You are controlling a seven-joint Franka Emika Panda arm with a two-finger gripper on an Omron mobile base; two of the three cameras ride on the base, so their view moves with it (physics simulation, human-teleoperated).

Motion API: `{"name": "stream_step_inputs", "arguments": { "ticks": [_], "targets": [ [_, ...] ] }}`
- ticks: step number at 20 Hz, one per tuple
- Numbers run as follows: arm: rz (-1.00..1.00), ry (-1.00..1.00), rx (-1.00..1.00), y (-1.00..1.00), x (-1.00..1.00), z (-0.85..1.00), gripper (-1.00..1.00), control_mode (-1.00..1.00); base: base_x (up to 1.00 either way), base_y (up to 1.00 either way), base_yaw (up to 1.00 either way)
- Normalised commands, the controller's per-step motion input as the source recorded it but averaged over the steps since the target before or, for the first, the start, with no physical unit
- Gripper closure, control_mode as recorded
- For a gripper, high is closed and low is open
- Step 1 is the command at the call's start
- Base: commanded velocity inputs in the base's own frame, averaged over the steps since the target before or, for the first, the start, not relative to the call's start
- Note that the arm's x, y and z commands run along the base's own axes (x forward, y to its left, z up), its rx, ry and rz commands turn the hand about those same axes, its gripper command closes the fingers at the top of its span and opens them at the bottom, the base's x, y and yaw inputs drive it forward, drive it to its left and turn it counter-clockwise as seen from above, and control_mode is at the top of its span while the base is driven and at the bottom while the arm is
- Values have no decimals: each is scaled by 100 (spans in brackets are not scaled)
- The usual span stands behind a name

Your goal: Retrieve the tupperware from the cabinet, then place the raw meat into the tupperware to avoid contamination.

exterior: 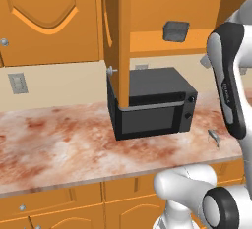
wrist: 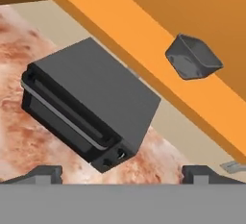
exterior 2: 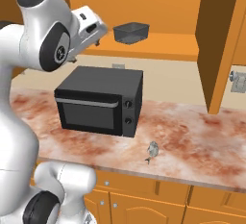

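Arm raised high, fingers (wrist: 48, 172) wide apart

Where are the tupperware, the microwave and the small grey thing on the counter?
tupperware (exterior 2: 130, 32), right base view, its front wall, on the open cabinet's shelf.
microwave (exterior 2: 93, 114), right base view, its door glass.
small grey thing (exterior 2: 152, 151), right base view, its middle.

No legible text, label, brand, number or sign appears on any surface. The dark band of the robot arm (exterior: 229, 93) carries a faint pale marking in the left base view, too small and blurred to make out as letters.
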Motion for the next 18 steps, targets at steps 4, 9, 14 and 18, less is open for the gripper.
{"name": "stream_step_inputs", "arguments": {
  "ticks": [4, 9, 14, 18],
  "targets": [
    [-7, -8, 21, -10, 0, 0, -100, -100, 0, 0, 0],
    [-6, -13, 6, 0, -6, 0, -100, -100, 0, 0, 0],
    [-4, -19, 0, 0, -2, 0, -100, -100, 0, 0, 0],
    [-2, -17, 0, 0, 0, 0, -100, -100, 0, 0, 0]
  ]
}}
